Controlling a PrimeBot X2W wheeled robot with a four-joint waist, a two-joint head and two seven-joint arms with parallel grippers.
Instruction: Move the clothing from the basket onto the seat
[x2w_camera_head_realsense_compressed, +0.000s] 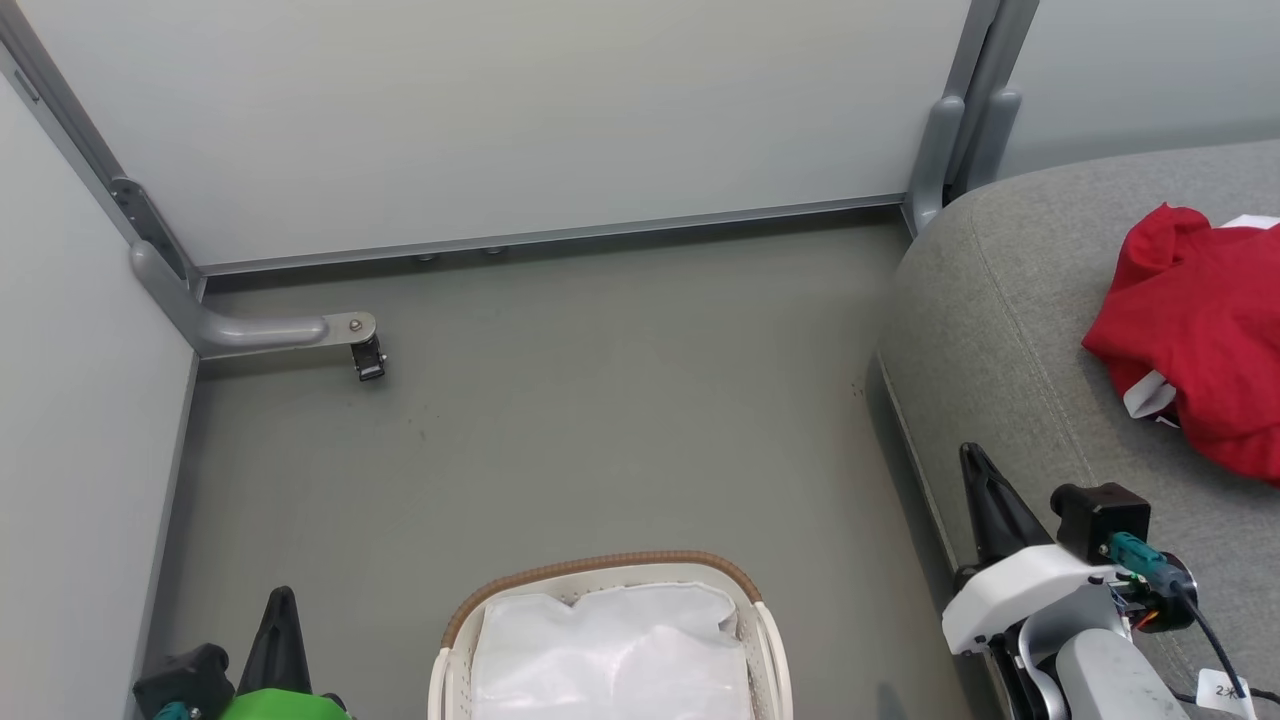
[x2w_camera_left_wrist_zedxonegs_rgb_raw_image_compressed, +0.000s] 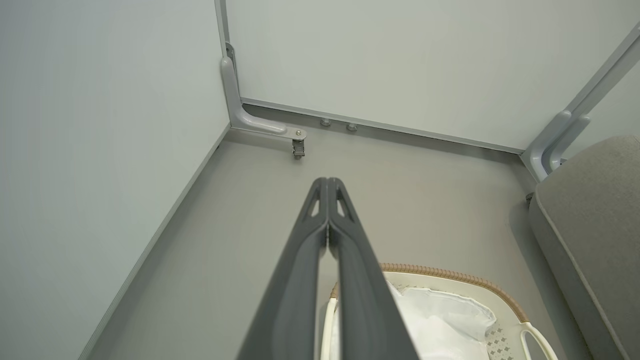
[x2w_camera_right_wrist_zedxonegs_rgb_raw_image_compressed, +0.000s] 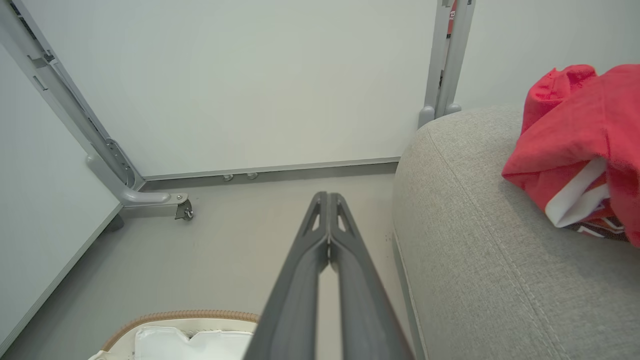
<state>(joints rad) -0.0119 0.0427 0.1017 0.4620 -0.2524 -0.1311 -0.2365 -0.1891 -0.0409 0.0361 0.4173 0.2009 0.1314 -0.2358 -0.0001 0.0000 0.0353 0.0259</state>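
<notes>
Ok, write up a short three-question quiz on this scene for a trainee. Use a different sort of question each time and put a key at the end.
1. True or false: the red clothing lies on the seat.
2. What shows inside the basket? A) red garments B) a white cloth liner C) a pair of shoes
3. Fill in the blank: the left gripper and the right gripper each have their two fingers pressed ____, holding nothing.

Key: 1 true; 2 B; 3 shut
</notes>
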